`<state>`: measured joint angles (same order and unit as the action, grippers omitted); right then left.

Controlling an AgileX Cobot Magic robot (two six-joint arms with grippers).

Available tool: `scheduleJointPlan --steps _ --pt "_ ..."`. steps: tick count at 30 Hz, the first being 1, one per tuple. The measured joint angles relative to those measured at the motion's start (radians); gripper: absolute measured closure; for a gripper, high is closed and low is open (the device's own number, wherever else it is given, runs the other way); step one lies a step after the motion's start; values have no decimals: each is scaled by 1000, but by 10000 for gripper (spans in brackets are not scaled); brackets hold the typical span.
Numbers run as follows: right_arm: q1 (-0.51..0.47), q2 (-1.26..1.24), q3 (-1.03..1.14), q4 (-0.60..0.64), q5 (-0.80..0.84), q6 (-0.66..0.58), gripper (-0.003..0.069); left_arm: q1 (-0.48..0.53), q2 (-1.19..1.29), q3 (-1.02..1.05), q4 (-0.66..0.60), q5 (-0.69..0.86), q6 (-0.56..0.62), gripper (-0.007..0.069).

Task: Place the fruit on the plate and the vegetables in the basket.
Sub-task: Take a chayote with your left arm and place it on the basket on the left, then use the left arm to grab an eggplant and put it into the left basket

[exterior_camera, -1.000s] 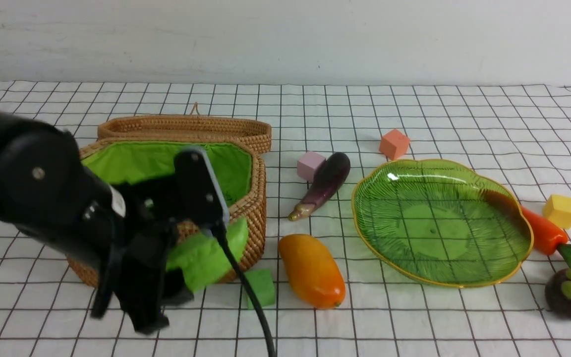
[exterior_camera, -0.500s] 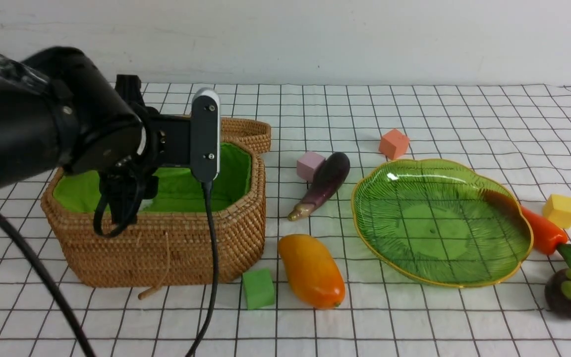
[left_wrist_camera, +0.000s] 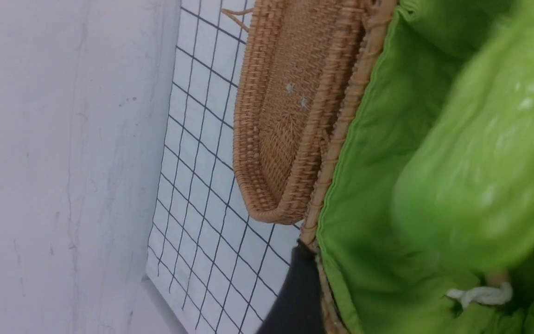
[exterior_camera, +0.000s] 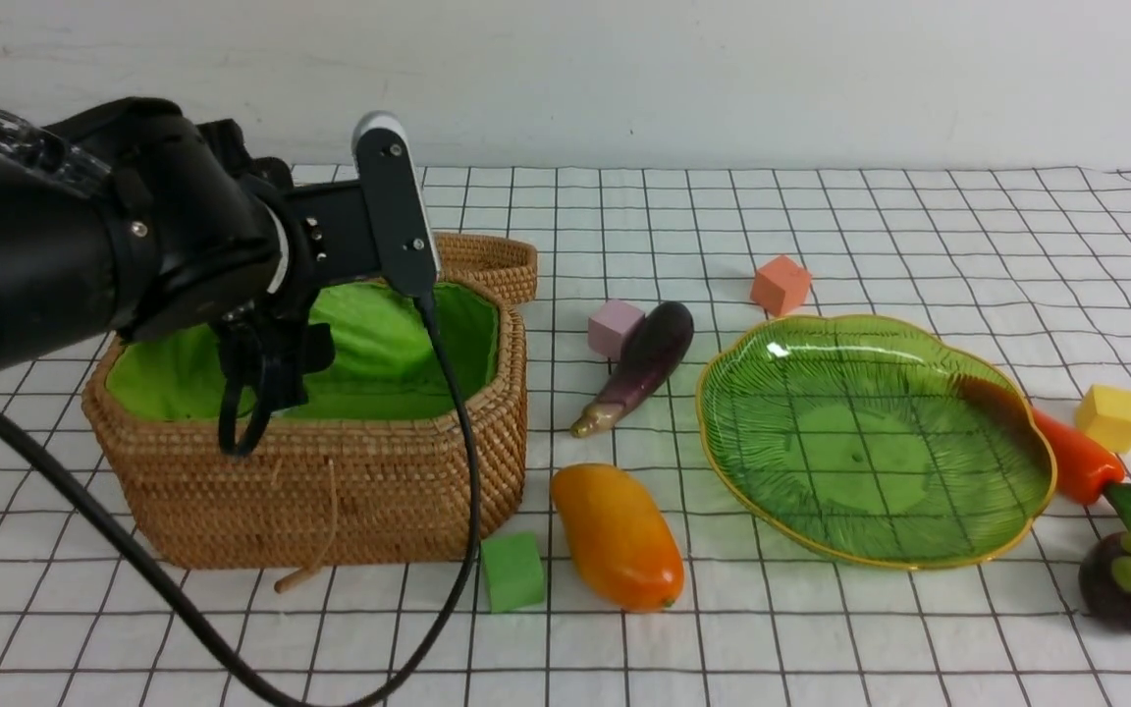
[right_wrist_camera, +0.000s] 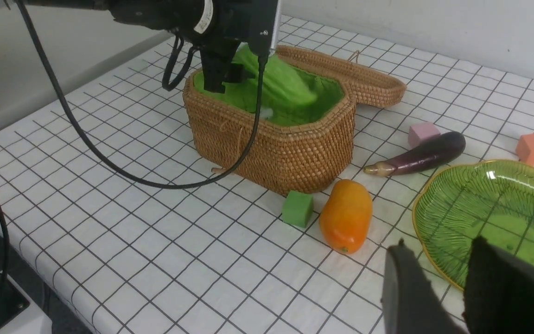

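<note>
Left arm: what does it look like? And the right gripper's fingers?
The left arm is glossy black and rounded, with small silver screws. A slim grey-and-black camera bar is mounted at its wrist, and a thick black cable runs from it. The right gripper has flat, matte dark grey fingers.

Gourd [right_wrist_camera: 278,86] in basket [exterior_camera: 330,491], lid [exterior_camera: 487,257] behind; eggplant [exterior_camera: 649,363] & mango [exterior_camera: 617,537] btwn basket & plate [exterior_camera: 870,442]

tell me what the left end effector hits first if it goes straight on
Probably the light green gourd, right ahead of the left end effector inside the basket; the blur makes depth unsure.
</note>
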<state>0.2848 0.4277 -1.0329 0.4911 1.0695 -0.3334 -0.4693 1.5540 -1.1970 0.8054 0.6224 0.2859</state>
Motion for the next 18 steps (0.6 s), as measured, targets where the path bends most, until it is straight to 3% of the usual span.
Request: scheduleJointPlan --steps 5,7,9,10,12,14,16,17,18 --pt "0 0 0 0 -2 0 438 0 -50 0 -37 1 -59 -34" --pt "0 0 0 0 -3 0 435 0 -75 0 -112 1 -99 -14" --pt "0 0 0 0 -6 2 434 0 -98 0 -289 -9 -158 39" --pt "0 0 0 0 -6 10 434 -11 -104 0 -407 -27 -191 91" --pt "0 0 0 -6 -6 34 434 -44 -104 -1 -507 -51 -211 177" --pt "0 0 0 -32 -6 87 434 -121 -81 -27 -619 -55 -224 334" --pt "0 0 0 -75 -6 140 434 -192 -27 -98 -659 -5 -243 478" --pt "0 0 0 -75 -6 144 434 -198 -13 -118 -662 3 -248 491" --pt "0 0 0 -101 -6 169 434 -225 30 -178 -677 59 -275 559"
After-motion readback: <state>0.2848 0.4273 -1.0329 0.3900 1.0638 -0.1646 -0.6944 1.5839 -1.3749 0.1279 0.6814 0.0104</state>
